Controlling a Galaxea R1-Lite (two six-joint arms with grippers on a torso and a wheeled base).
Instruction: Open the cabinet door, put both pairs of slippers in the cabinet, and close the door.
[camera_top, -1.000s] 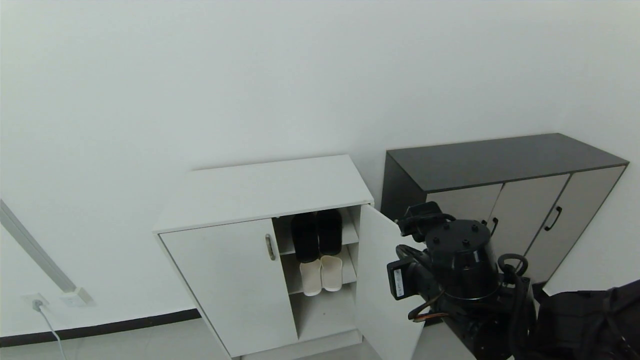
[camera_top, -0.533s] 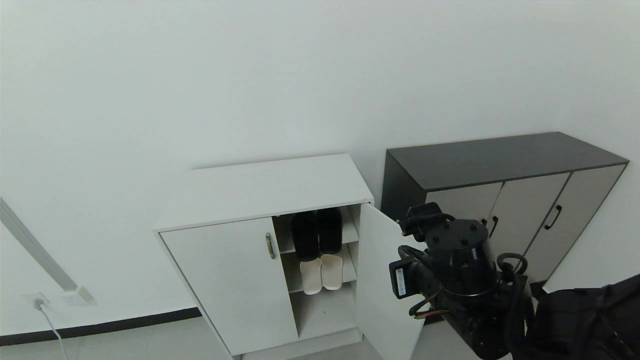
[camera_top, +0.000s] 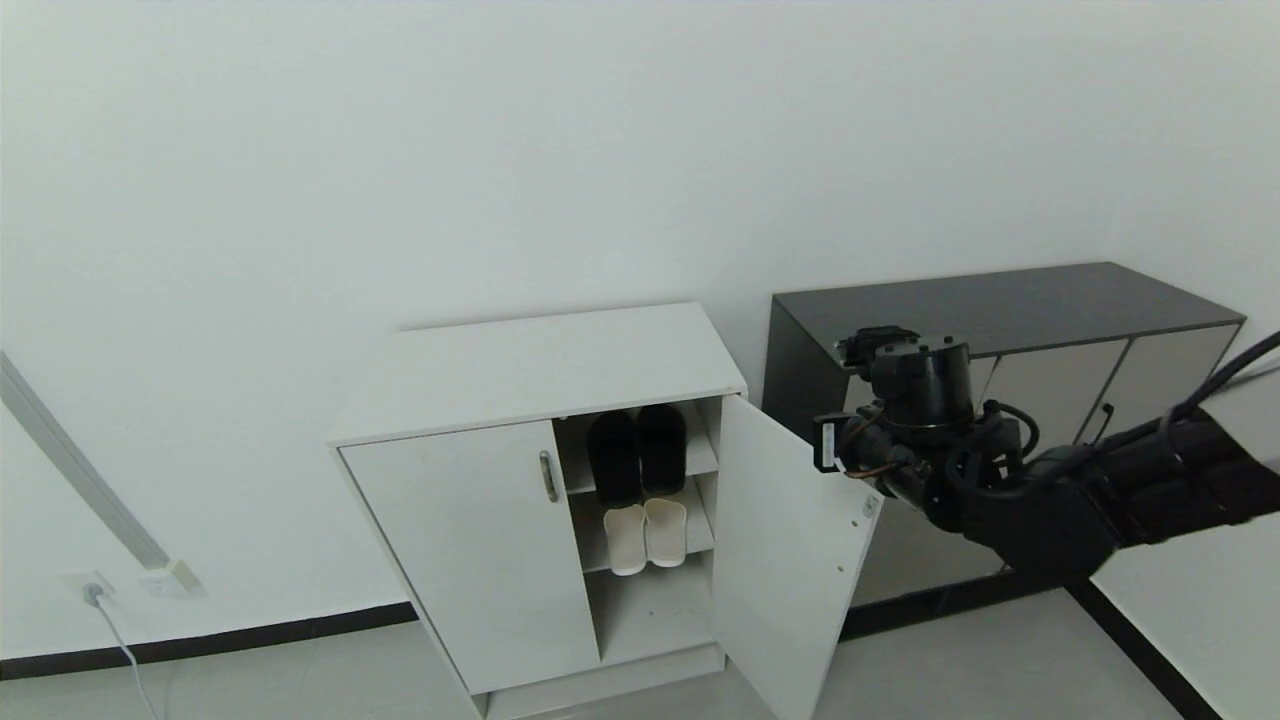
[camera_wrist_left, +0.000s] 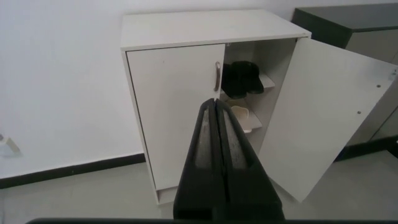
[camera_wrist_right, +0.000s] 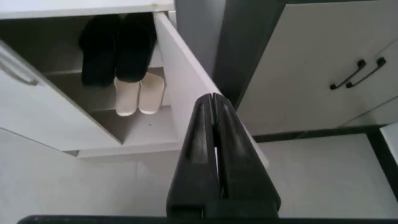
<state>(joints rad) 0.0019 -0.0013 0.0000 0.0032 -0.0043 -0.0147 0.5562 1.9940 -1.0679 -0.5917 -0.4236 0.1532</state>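
The white cabinet (camera_top: 530, 365) stands against the wall with its left door shut and its right door (camera_top: 790, 530) swung open. Inside, a black pair of slippers (camera_top: 637, 452) lies on the upper shelf and a white pair of slippers (camera_top: 645, 533) on the shelf below. My right gripper (camera_top: 880, 345) is shut and empty, held just outside the open door's free edge near its top. In the right wrist view the right gripper (camera_wrist_right: 214, 102) points past the door (camera_wrist_right: 186, 81) toward the floor. My left gripper (camera_wrist_left: 216, 102) is shut and empty, facing the cabinet front from some distance.
A black cabinet (camera_top: 1000, 310) with grey doors stands close to the right of the white one. A wall socket with a cable (camera_top: 92, 592) and a slanted cable channel (camera_top: 80, 480) are at the far left. Open grey floor (camera_top: 950, 670) lies in front.
The head camera has shifted a little. My right arm has stretched out in front of the camera to the open door's upper free edge. The door stays open.
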